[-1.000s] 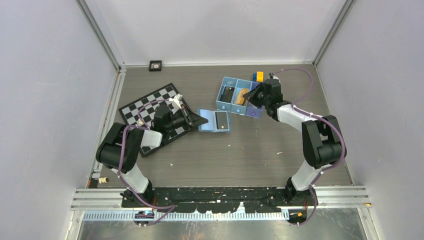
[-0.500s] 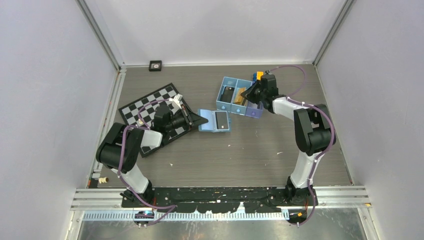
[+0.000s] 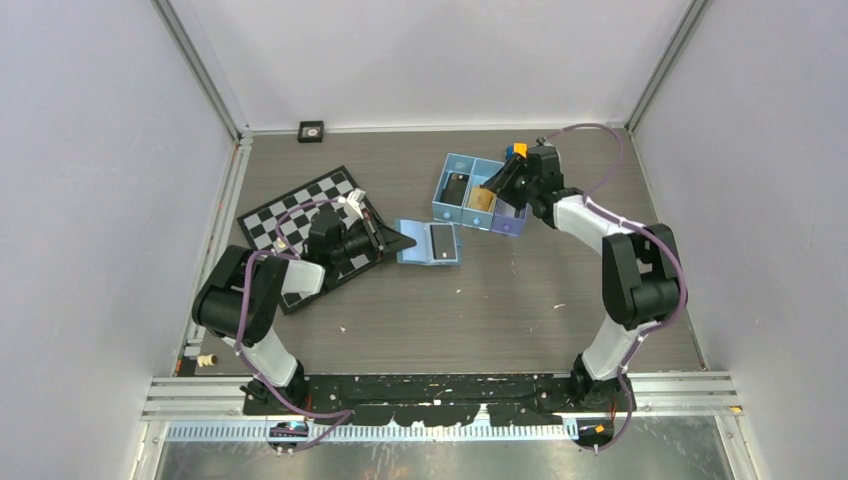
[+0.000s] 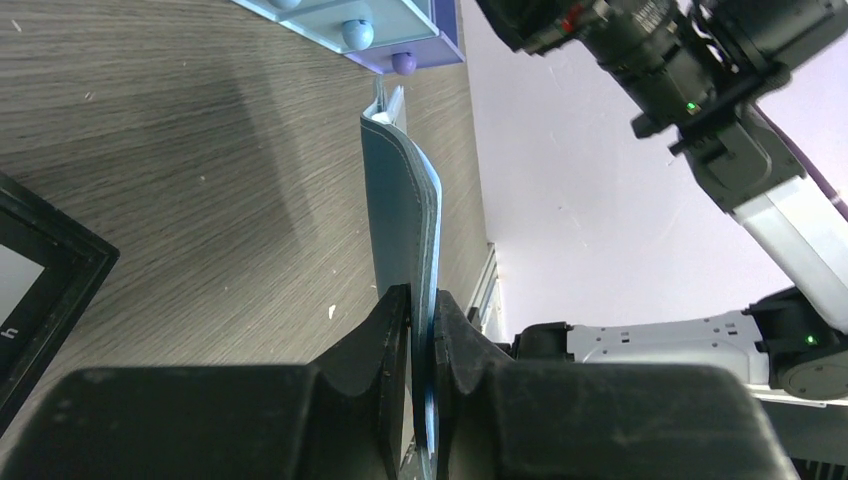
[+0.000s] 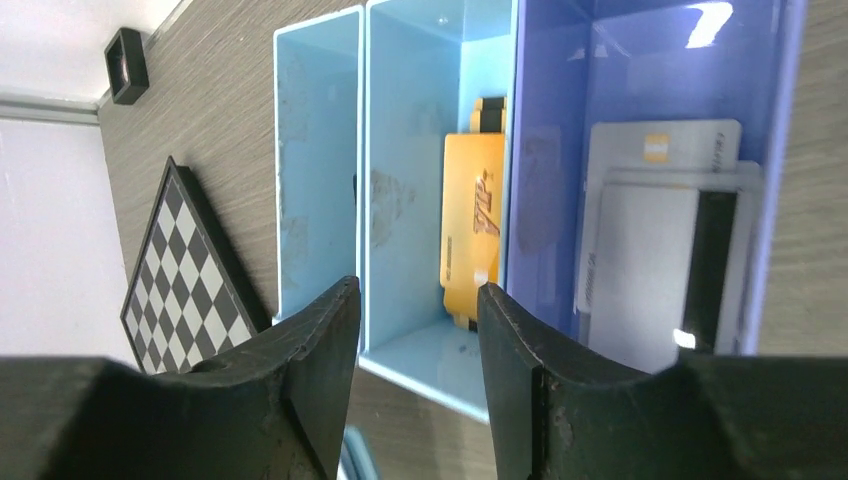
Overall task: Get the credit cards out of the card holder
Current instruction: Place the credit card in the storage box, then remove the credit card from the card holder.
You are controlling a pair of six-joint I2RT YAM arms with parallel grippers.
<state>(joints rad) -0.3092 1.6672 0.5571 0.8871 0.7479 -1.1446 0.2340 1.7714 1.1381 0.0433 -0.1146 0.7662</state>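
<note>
Opening its fingers just now, the right hand (image 5: 415, 300) hangs spread over the blue box (image 5: 315, 150). A moment ago it was pressed tight shut. Nothing is between its fingers, so I think it has just dropped a card into the box, but I cannot tell which one. The orange card (image 5: 472, 230) lies in the middle part, and a grey card (image 5: 660, 160) lies in the purple part beside it. The left hand (image 4: 422, 310) has not changed and pinches the edge of the blue wallet (image 4: 405, 220) above the tabletop (image 3: 500, 300), near the box. A dark card (image 3: 440, 240) seems to be in the wallet, so one more may need pulling out.
</note>
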